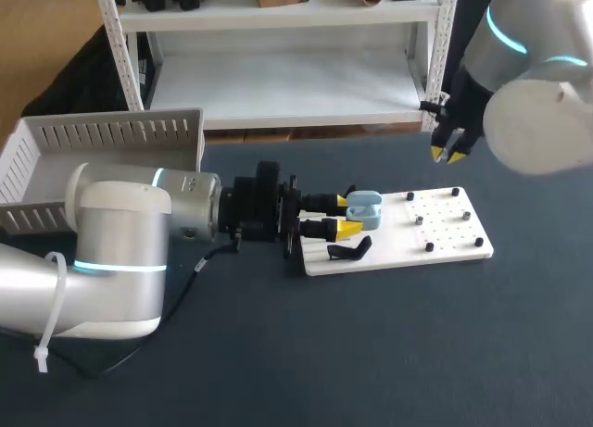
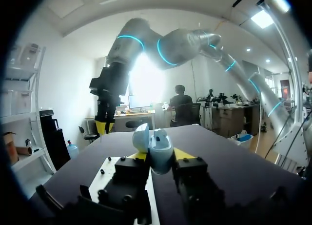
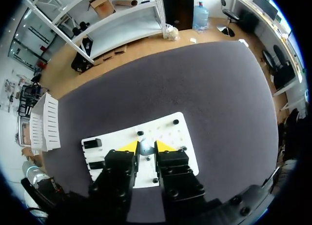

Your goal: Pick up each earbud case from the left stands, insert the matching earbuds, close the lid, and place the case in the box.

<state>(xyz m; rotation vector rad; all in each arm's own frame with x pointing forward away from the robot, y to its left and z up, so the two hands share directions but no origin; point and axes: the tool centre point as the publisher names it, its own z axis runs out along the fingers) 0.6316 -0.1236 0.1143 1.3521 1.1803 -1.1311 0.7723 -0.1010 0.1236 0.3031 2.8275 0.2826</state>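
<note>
The slotted box (image 1: 111, 135) is sitting at about ten o'clock on the table (image 1: 417, 353), well apart from the work. My left arm is coming in from nine o'clock and lying low across the table, and the left gripper (image 1: 351, 215) is pinching the pale blue earbud case (image 1: 366, 207) from both sides, its fingers standing only as far apart as the case is wide. The case is hanging over the near end of the white board (image 1: 445, 232), with an empty black stand (image 1: 350, 251) at six o'clock from it. In the left wrist view the lid (image 2: 141, 137) is standing open. Out at two o'clock from the case, the right gripper (image 1: 449, 155) is hovering well above the board, its fingers nearly together around a small pale thing that I take to be an earbud (image 3: 145, 148), though it is too small to be sure. I judge the step in hand to be the insertion. The next move is calling for the right arm to bring its tips down over the open case and line the earbud up with its socket, while the left is holding the case steady and level.
</note>
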